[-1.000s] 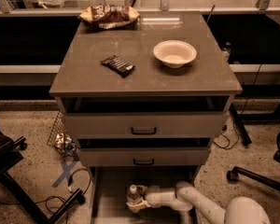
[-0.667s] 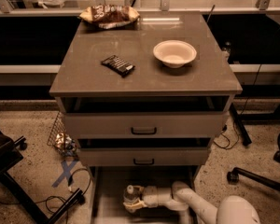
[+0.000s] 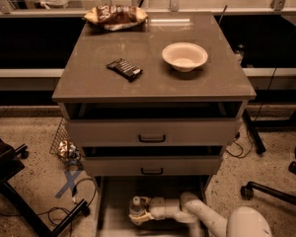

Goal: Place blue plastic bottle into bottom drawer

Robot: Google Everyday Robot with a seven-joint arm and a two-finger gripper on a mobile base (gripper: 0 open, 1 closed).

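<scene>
The blue plastic bottle [image 3: 135,205] stands upright inside the open bottom drawer [image 3: 113,201], its white cap at the top. Only its upper part shows above my gripper's fingers. My gripper [image 3: 138,214] reaches in from the lower right on its white arm and is opening around the bottle's body, low over the pale grey drawer floor near the drawer's middle.
Two upper drawers [image 3: 152,132] stand slightly pulled out above. On the cabinet top [image 3: 89,80] lie a white bowl [image 3: 184,56], a dark snack bar [image 3: 124,68] and a chip bag [image 3: 116,16]. Chair legs [image 3: 269,189] stand at right; a chair base and cables [image 3: 49,209] at left.
The arm has moved slightly left and down into the bottom drawer, carrying the bottle with it.
</scene>
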